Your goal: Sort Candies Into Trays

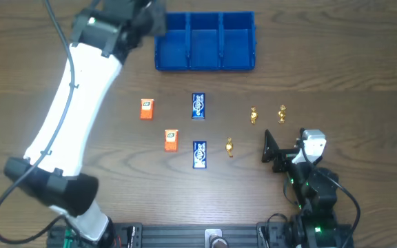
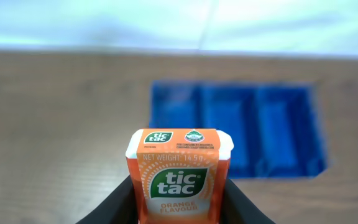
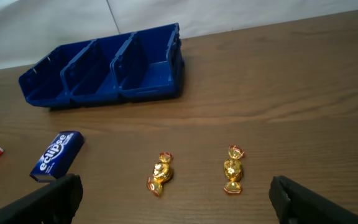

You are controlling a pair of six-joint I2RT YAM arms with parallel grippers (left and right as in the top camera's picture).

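My left gripper (image 2: 182, 202) is shut on an orange candy box (image 2: 182, 180), held upright above the table, short of the blue three-compartment tray (image 2: 238, 127). From above, the left gripper (image 1: 147, 17) hangs by the tray's (image 1: 205, 62) left end. Two more orange boxes (image 1: 147, 109) (image 1: 171, 140), two blue boxes (image 1: 198, 106) (image 1: 199, 154) and three gold wrapped candies (image 1: 253, 115) (image 1: 282, 114) (image 1: 229, 147) lie on the table. My right gripper (image 3: 179, 199) stands open low over the table, facing two gold candies (image 3: 160, 174) (image 3: 233, 169).
The wooden table is bare to the left of the orange boxes and to the right of the gold candies. In the right wrist view a blue box (image 3: 56, 155) lies ahead beside the left finger, and the tray (image 3: 104, 65) stands farther off.
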